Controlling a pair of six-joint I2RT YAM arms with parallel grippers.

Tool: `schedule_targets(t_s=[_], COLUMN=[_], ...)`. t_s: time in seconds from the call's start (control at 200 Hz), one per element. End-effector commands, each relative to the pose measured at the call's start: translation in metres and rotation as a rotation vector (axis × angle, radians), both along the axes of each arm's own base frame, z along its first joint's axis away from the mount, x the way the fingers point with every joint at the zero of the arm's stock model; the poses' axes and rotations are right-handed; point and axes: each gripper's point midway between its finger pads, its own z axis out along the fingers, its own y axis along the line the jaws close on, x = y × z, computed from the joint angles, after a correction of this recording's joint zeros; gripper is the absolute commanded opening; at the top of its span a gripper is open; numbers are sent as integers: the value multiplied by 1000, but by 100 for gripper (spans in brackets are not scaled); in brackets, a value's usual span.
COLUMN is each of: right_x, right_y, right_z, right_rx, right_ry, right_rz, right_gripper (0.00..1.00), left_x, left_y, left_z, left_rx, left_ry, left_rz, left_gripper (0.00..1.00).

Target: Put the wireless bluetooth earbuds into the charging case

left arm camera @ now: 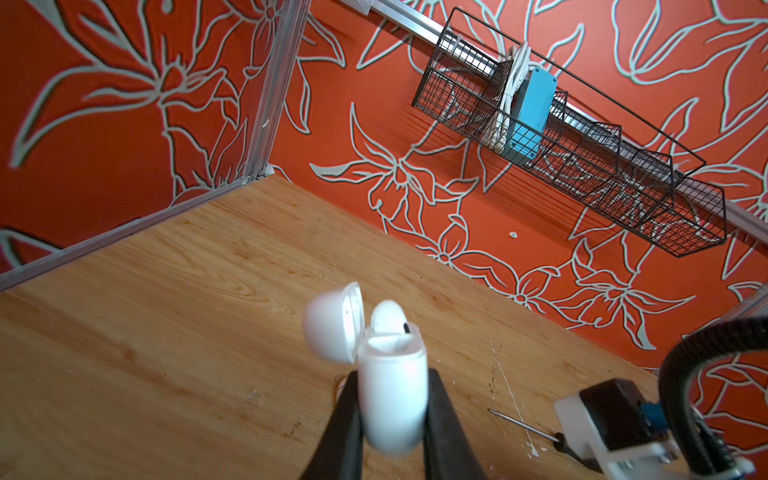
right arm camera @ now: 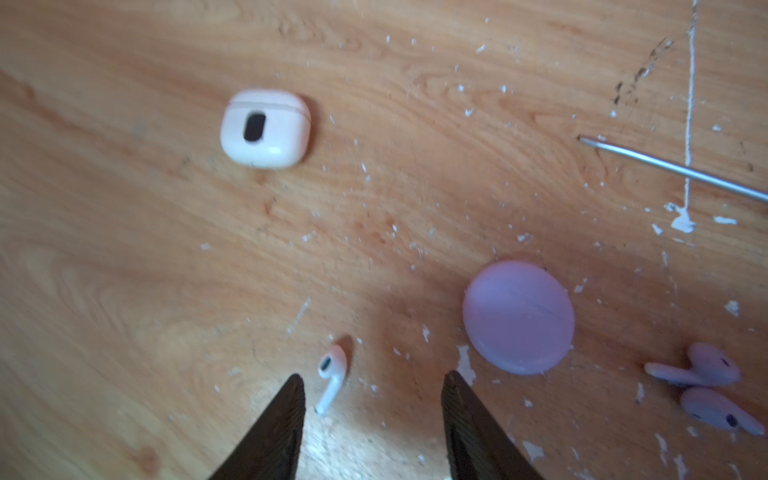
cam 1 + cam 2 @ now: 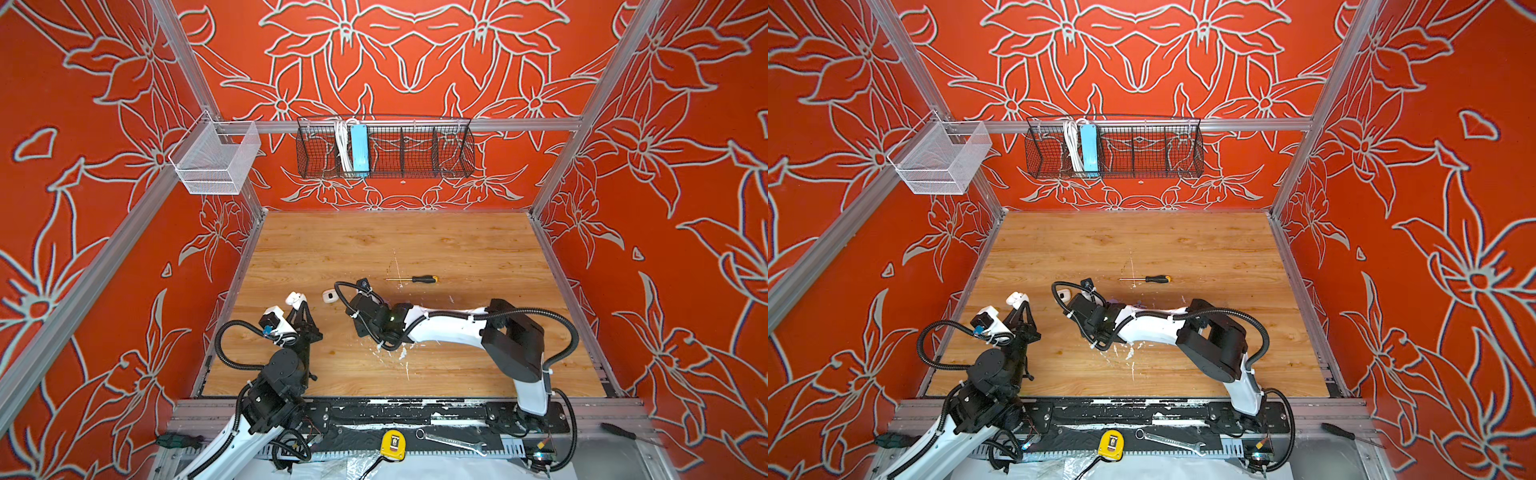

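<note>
My left gripper (image 1: 392, 419) is shut on a white charging case (image 1: 392, 395), held above the table's left side in both top views (image 3: 296, 298) (image 3: 1017, 298). Its lid (image 1: 332, 324) is flipped open and one white earbud (image 1: 388, 318) sits in it. My right gripper (image 2: 373, 375) is open just above the table. A loose white earbud (image 2: 331, 376) lies on the wood between its fingers, close to one fingertip (image 2: 296, 380) and not touching it. Two lilac earbuds (image 2: 706, 370) (image 2: 721, 413) lie off to one side.
A closed white case (image 2: 266, 129) (image 3: 329, 296) lies on the table ahead of the right gripper. A round lilac case (image 2: 518, 318) sits close to the other finger. A screwdriver (image 3: 415, 279) (image 3: 1150, 279) lies mid-table. White paint flecks dot the wood. Wire baskets hang on the walls.
</note>
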Motion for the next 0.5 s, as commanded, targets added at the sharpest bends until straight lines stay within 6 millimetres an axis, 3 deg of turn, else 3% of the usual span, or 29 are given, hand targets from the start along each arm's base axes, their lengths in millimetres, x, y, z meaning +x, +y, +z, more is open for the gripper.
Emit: schedule_targets(t_s=[0.0,0.085,0.495], right_x=[3,4,0], right_y=[2,6,0], right_z=[-15,-21,-49], right_rx=[-36,-52,-196], right_ry=[18,21,36], right_rz=[-76,-78,-79], right_gripper=[55,54,53], left_x=[-7,-11,-12], left_y=[17,26,27], left_z=[6,2,2], left_rx=[-98,-136,-143], left_ry=[-7,5,5], left_rz=[84,134,137], left_gripper=[0,0,0])
